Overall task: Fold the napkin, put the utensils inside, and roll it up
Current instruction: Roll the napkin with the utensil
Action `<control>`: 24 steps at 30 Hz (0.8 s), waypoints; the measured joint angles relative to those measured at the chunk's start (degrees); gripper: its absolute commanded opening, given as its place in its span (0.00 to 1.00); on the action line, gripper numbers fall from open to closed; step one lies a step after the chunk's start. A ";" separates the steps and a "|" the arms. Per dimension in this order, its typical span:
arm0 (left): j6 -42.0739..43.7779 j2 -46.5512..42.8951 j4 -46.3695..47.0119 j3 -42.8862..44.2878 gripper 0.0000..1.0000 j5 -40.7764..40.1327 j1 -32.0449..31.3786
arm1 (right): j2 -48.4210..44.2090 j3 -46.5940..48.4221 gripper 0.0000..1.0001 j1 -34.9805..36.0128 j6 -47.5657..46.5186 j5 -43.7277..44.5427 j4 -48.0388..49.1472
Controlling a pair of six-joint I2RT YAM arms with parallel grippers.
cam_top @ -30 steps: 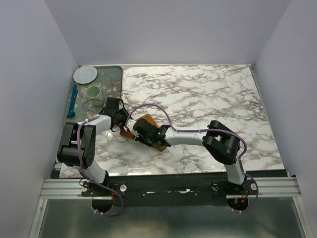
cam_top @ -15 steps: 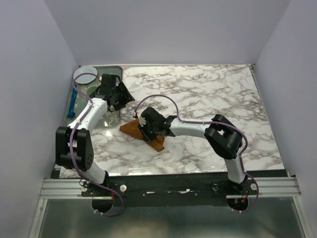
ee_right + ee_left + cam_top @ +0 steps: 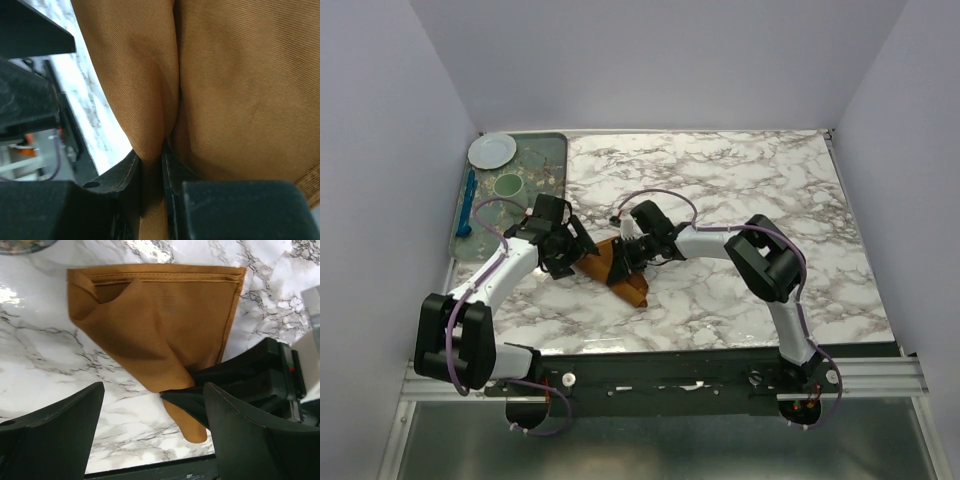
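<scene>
Napkin [image 3: 617, 268], rust-orange and loosely folded into a rumpled wedge, lies on the marble counter [image 3: 750, 180] left of centre, between the two grippers. Close beside it, a tray [image 3: 555, 150] in the far left corner carries a white plate [image 3: 492, 150], a green cup [image 3: 508, 185] and a blue utensil [image 3: 468, 203]. The right arm stretches low and leftward across the counter, and the right gripper [image 3: 150, 160] has its jaws clenched on a pinched ridge of the napkin. The left arm bends in from the left, and the left gripper [image 3: 153, 390] hangs over the napkin's near edge, jaws spread wide and empty.
</scene>
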 measured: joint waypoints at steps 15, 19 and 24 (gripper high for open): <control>-7.56 8.22 1.44 1.36 0.86 -3.96 -3.17 | 1.90 -2.62 0.36 -1.51 7.82 -7.56 6.54; -9.46 8.72 1.64 1.36 0.76 -4.81 -3.67 | 1.88 -2.62 0.42 -1.53 8.37 -7.72 6.69; -10.86 12.98 1.51 1.90 0.63 -5.66 -4.15 | 1.60 -2.71 0.44 -1.53 8.61 -7.87 7.02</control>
